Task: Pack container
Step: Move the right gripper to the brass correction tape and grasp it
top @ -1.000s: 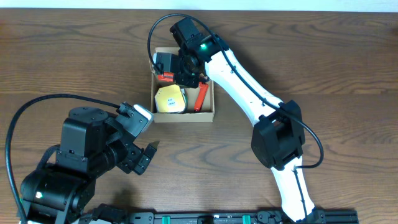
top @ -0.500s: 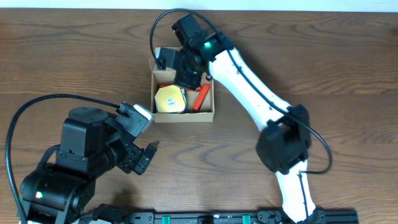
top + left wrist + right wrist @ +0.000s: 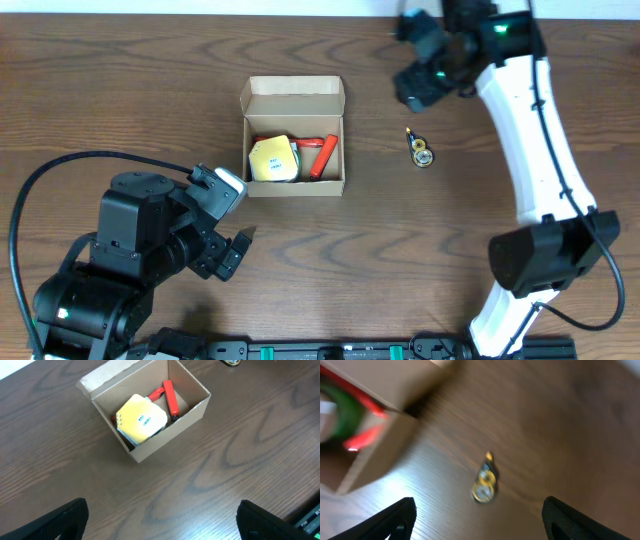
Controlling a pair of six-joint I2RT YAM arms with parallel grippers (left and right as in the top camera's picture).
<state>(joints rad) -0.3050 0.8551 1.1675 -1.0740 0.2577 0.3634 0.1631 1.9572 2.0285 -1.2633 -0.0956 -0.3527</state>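
A wood-grain bench (image 3: 120, 90) carries a half-packed job. The white right arm (image 3: 525, 130) reaches toward the far edge, a little right of centre. The right gripper (image 3: 415, 85) hangs there above the boards with its jaws apart and nothing between them. The black left arm (image 3: 130, 260) sits folded at the near left corner. The left gripper (image 3: 162, 512) also has its jaws spread wide and empty, and it points at the box from well back.

The container (image 3: 294, 182), a plain brown cardboard box, stands a little left of centre, nearer the far edge than the near one. Its hinged flap lid (image 3: 292, 87) is thrown open toward the far edge.

Inside, a yellow squarish item (image 3: 141, 421) with a white label fills the left half, and a red cutter (image 3: 170, 398) lies along the right wall. Well apart from the box, on bare boards toward the right edge, lies a small yellow-and-black piece (image 3: 421, 152); it is too small to name.

The box looks light even when loaded. Its thin walls would likely bow or crease under a hard squeeze, though the matte card should not slip. The safest hold appears to be a pinch over the rim of one side wall, clear of the contents. The lid looks floppy at its hinge and is probably best pushed at its free edge. The loose piece lies low and flat, so it probably calls for a narrow pinch across its waist.
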